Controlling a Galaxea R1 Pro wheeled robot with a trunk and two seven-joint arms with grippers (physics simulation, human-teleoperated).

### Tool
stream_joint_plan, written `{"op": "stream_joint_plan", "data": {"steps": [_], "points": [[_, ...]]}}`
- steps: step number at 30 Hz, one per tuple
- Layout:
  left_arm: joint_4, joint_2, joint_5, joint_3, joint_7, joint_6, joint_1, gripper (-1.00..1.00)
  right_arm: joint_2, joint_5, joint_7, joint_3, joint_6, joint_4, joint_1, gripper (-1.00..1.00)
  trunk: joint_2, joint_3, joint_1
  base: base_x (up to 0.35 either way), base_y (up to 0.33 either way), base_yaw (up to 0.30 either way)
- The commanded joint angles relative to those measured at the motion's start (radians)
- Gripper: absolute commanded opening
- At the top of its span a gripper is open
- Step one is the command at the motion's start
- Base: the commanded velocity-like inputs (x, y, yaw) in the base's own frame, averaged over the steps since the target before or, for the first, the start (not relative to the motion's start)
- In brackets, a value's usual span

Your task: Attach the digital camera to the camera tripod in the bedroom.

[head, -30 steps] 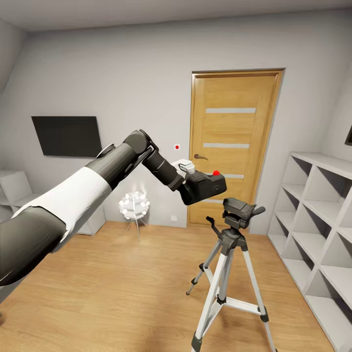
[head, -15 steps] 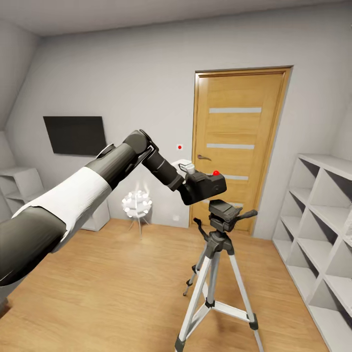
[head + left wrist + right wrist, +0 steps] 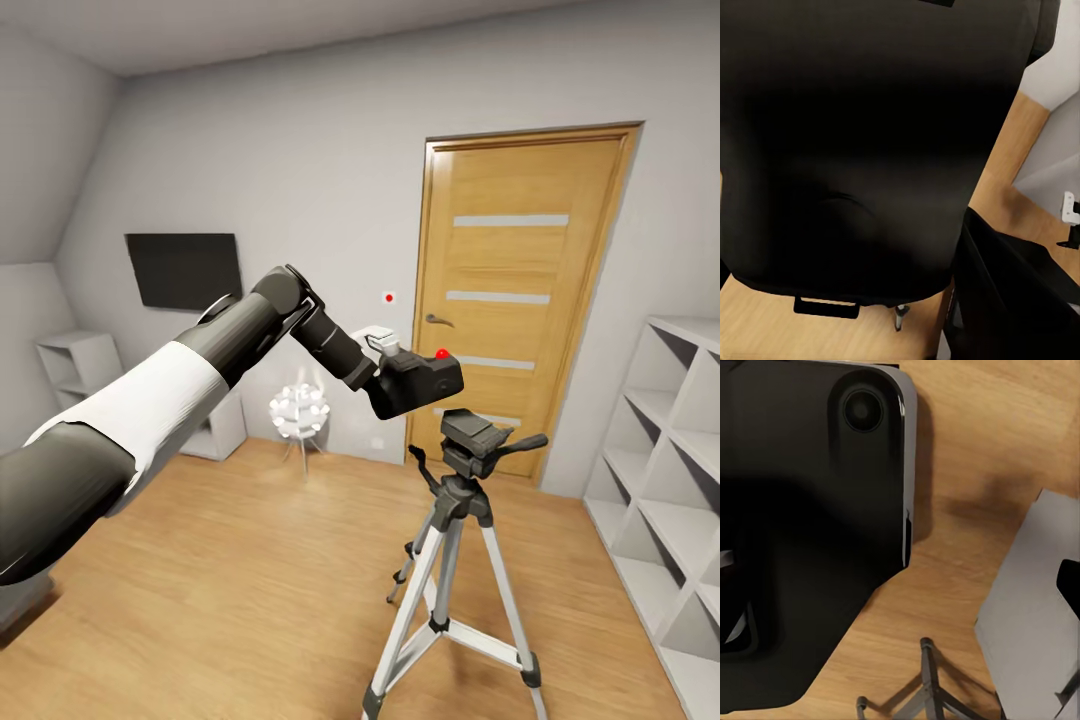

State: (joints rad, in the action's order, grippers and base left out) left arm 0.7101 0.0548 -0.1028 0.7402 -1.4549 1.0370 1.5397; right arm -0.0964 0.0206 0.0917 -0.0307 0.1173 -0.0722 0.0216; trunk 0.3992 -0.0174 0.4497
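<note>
In the head view my left gripper (image 3: 386, 384) is shut on the digital camera (image 3: 422, 384), a chunky black body with a red dot (image 3: 441, 354) on top. I hold it in the air, just above and to the left of the camera tripod's black pan head (image 3: 474, 437). They sit close together; I cannot tell whether they touch. The camera tripod (image 3: 452, 545) stands upright on silver legs, its side handle (image 3: 524, 441) pointing right. The left wrist view has the camera's dark body (image 3: 870, 135) up close, with the pan head (image 3: 1020, 300) beside it.
The oak door (image 3: 520, 290) is behind the tripod and white cube shelving (image 3: 670, 470) runs along the right wall. A black screen (image 3: 185, 268), a white ball lamp (image 3: 300, 410) and a low white shelf (image 3: 80, 365) are at the back left. Wood floor (image 3: 250, 580) lies between.
The whole picture has shifted: the door, screen and lamp slid to the right, so the camera moved. My left arm and the camera keep their place; the tripod head stays just below it.
</note>
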Motion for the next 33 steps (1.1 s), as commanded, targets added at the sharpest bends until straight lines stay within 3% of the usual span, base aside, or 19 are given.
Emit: {"op": "stream_joint_plan", "data": {"steps": [1,9,19,33], "points": [[0.0,0.0,-0.011,-0.001,-0.01,0.01,0.0,-1.0,0.0,0.002,0.004,-0.003,0.007,-0.004,0.001,1.0,0.001,0.001,0.0,0.0,-0.096,0.043],[0.001,0.0,-0.011,-0.001,-0.01,0.01,0.0,-1.0,0.0,0.002,0.004,-0.003,0.007,-0.004,0.001,1.0,0.001,0.002,0.0,0.0,-0.227,0.033],[0.001,0.0,-0.011,-0.001,-0.01,0.01,0.0,-1.0,0.0,0.002,0.003,-0.003,0.007,-0.004,0.001,1.0,0.001,0.009,0.0,0.0,-0.247,0.218],[0.001,0.0,-0.011,-0.001,-0.01,0.01,0.0,-1.0,0.0,0.002,0.004,-0.003,0.007,-0.004,0.001,1.0,0.001,0.019,0.0,0.0,-0.029,0.213]]}}
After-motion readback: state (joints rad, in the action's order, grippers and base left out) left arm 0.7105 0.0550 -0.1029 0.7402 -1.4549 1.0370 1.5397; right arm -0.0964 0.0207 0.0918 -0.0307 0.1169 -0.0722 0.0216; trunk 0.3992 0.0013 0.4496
